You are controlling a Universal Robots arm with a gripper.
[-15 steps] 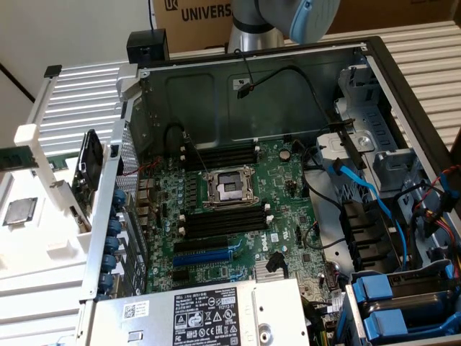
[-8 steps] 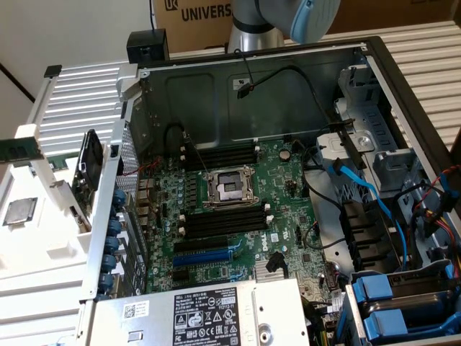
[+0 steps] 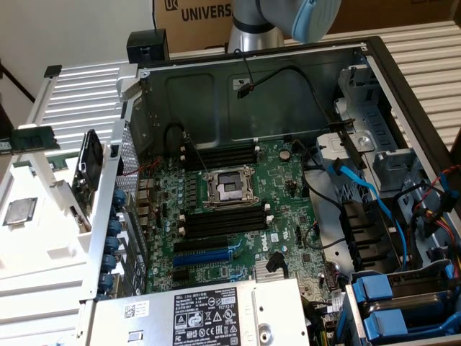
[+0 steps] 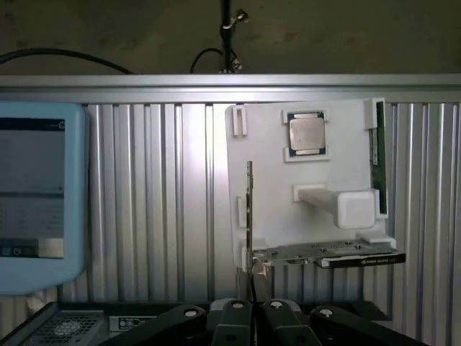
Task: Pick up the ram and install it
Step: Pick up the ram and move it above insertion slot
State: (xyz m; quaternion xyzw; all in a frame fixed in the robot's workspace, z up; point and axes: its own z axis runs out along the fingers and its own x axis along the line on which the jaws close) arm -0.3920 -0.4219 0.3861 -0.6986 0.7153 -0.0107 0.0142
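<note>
Ram (image 3: 30,138) stands on its long edge along 1 side of the white holder (image 3: 54,191), at the exterior view's left, outside the open computer case (image 3: 288,86). You see a silver processor chip (image 3: 19,211) lying flat on that holder. Your gripper (image 4: 253,308) hangs well apart from it, fingers pressed together, holding another ram stick between them.
</note>
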